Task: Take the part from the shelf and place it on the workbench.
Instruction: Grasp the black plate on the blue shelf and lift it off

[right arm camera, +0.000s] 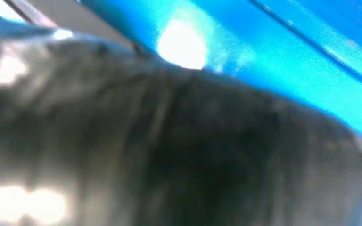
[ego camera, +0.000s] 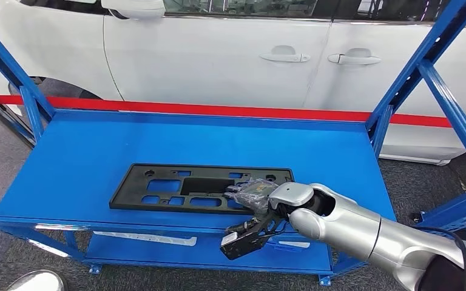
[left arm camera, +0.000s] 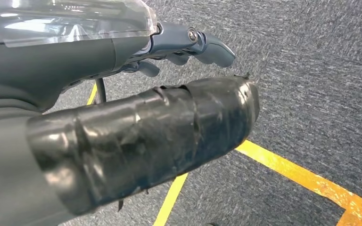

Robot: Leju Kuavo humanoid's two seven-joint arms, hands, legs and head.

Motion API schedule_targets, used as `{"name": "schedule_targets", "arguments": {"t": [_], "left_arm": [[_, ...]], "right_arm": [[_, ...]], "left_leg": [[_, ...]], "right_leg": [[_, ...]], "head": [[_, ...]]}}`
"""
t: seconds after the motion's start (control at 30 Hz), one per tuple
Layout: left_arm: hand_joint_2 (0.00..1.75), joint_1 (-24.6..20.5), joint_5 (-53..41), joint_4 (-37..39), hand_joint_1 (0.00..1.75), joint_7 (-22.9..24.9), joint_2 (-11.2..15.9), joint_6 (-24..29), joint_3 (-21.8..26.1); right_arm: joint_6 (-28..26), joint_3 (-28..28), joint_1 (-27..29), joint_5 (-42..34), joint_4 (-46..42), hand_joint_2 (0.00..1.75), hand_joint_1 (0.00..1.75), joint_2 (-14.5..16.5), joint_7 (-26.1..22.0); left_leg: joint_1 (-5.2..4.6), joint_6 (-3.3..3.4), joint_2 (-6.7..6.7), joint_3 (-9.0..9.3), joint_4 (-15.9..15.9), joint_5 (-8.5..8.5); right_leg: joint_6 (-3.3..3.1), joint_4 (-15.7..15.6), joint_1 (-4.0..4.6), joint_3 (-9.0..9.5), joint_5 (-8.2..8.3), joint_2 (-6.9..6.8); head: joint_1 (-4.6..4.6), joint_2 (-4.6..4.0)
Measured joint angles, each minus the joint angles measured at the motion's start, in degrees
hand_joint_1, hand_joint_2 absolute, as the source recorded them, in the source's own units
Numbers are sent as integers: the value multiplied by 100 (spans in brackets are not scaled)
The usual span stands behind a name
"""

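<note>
A black part (ego camera: 200, 188), a flat rectangular panel with cutouts, is lying on the top deck of the blue shelf (ego camera: 79, 151), near the front edge and a little right of centre. It is sitting flat, long side parallel to the shelf front.

The right arm (ego camera: 364, 233) is reaching in from the lower right. The right hand (ego camera: 256, 195) is moving over the part's right end, dark fingers (ego camera: 238, 193) lying on top of the panel and pointing left. The fingers are touching the panel, but whether the hand is gripping the edge or only pressing on it cannot be told: the underside of the hand is hidden. The right wrist view is blurred, giving a dark grey mass close to the lens with bright blue shelf metal (right arm camera: 283, 52) behind it.

The left hand (left arm camera: 188, 44) is hanging over grey carpet (left arm camera: 311, 70), fingers curling slightly with nothing seen between them; how far open it is cannot be told. A black taped thumb (left arm camera: 160, 136) is lying across the frame. Yellow floor tape (left arm camera: 301, 176) is running over the carpet below it.

Behind the shelf a white car (ego camera: 230, 54) is standing side-on, two door handles showing, with a red belt stretched in front of it. A lower shelf deck (ego camera: 158, 248) is carrying a pale strip.
</note>
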Motion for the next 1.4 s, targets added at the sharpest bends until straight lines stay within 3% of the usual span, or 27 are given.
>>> {"name": "schedule_targets", "arguments": {"t": [0.03, 0.07, 0.1, 0.17, 0.23, 0.27, 0.3, 0.37, 0.4, 0.47, 0.57, 0.9, 1.4], "left_arm": [[0, 1, -1, 8, 0, 0, 0, 0, 0], [0, 2, -2, 16, 0, 0, 0, 0, 0], [0, 2, -2, 24, 0, 0, 1, 1, 0], [0, -1, -5, 44, 0, 0, 1, 7, -1], [0, -4, -16, 78, 0, -7, 4, 32, -2], [0, -5, -25, 99, 0, -15, 7, 49, -2], [0, -7, -32, 123, 0, -28, 11, 67, -2], [0, -12, -39, 168, 0, -57, 26, 93, -2], [0, -16, -39, 186, 0, -67, 34, 100, -2], [0, -19, -39, 206, 0, -72, 45, 103, -2], [0, -18, -39, 217, 0, -72, 50, 103, -2], [0, -20, -41, 246, 0, -72, 50, 103, -2], [0, -20, -48, 250, 0, -72, 50, 103, -2]], "right_arm": [[1, 10, 17, 0, 0, 0, 0, -10, 0], [1, 22, 31, 0, 0, 44, 0, -18, 0], [1, 32, 39, 1, 0, 87, 0, -24, 0], [1, 43, 38, 3, 0, 175, 0, -27, 1], [0, 45, 33, 26, -3, 175, 0, -26, 5], [1, 47, 32, 48, -8, 175, 17, -26, 7], [2, 49, 32, 73, -13, 175, 57, -26, 9], [0, 52, 34, 108, -27, 175, 131, -27, 8], [-6, 52, 36, 117, -34, 175, 149, -27, 7], [-29, 52, 40, 140, -45, 175, 146, -27, 7], [-76, 52, 51, 204, -58, 175, 153, -30, 7], [-136, 52, 75, 289, -97, 175, 152, -76, 21], [-172, 52, 79, 321, -150, 175, 162, -167, 13]], "left_leg": [[-4, 4, 0, -6, 5, -1], [-6, 6, -1, -10, 13, -3], [-7, 5, -3, -11, 23, -7], [-8, -10, -11, -6, 46, -21], [-27, -50, -18, -15, 71, -35], [-35, -78, -19, -21, 74, -36], [-43, -109, -19, -22, 66, -31], [-41, -74, -16, -4, 37, -33], [-41, -38, -16, 5, 23, -32], [-41, 11, -17, 14, 7, -21], [-40, -28, -18, 33, -20, -6], [-29, -162, -17, 55, -50, 5], [-45, -170, -16, 55, -33, -1]], "right_leg": [[8, 326, -2, -152, -115, -1], [9, 464, -3, -216, -114, -2], [1, 366, -4, -168, 1, -2], [-43, -358, 1, 188, 389, -6], [-93, -991, 28, 486, 599, -11], [-111, -1114, 44, 536, 611, -11], [-126, -1138, 58, 539, 610, -8], [-131, -1178, 52, 550, 636, 1], [-130, -1199, 47, 559, 649, 3], [-127, -1209, 44, 566, 654, 3], [-151, -1201, 47, 564, 649, 4], [-186, -1192, 61, 571, 638, 5], [-184, -1193, 37, 581, 639, 6]], "head": [[0, -1], [1, -1], [1, -1], [1, -1], [-2, -1], [-2, -1], [-3, -1], [-3, -1], [-2, -1], [-3, -1], [-4, -1], [-3, -1], [-3, -1]]}}
